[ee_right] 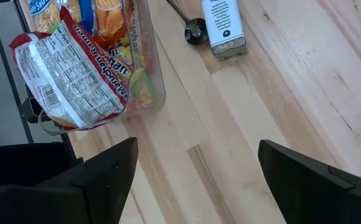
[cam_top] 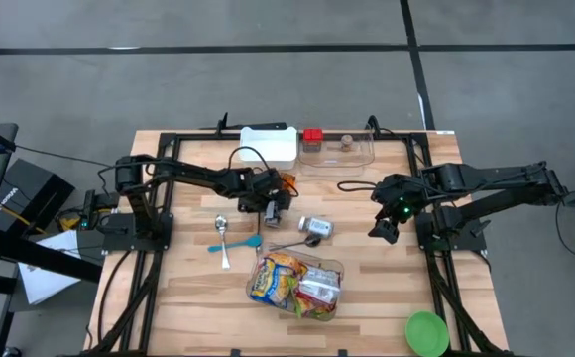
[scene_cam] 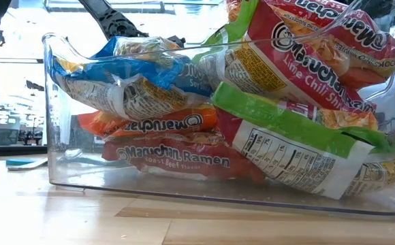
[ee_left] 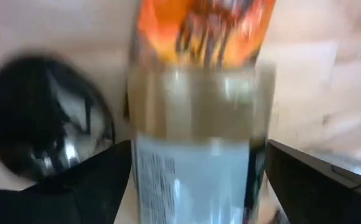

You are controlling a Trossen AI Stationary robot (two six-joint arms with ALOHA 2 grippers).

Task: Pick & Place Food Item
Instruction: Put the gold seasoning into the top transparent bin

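**Bottle between the left fingers, grasp not yet closed**

Bottle [ee_left: 196,93], clear-bodied with an orange end and a pale label, is lying on the table [cam_top: 387,297] near its middle, toward the far side. The left gripper [cam_top: 274,206] is straddling it with its jaws standing wide. In the left wrist view one finger [ee_left: 99,180] is showing on each side of the body, close beside it. Whether they are touching it cannot be told. A dark round object [ee_left: 46,118], perhaps a spoon bowl, is lying just beside the bottle.

The right gripper [cam_top: 385,228] is waiting over the table's right side, its jaws also wide and holding nothing. A small jar [cam_top: 316,228] is lying between the two grippers. A clear bin [cam_top: 339,268] of ramen packs [scene_cam: 170,160] is sitting nearer the front edge.

Handling, as a judgement: the bottle is looking stiff and smooth, probably plastic or glass, and light to moderate in weight. Its round body is likely to roll or slip if it is pinched off centre. The labelled middle of the body is offering the best hold, since paper gives more grip than bare wall. The fingers should be squeezing squarely across its width and clear of the tapering orange end. A firm but measured closing seems wise in case the wall is fragile.
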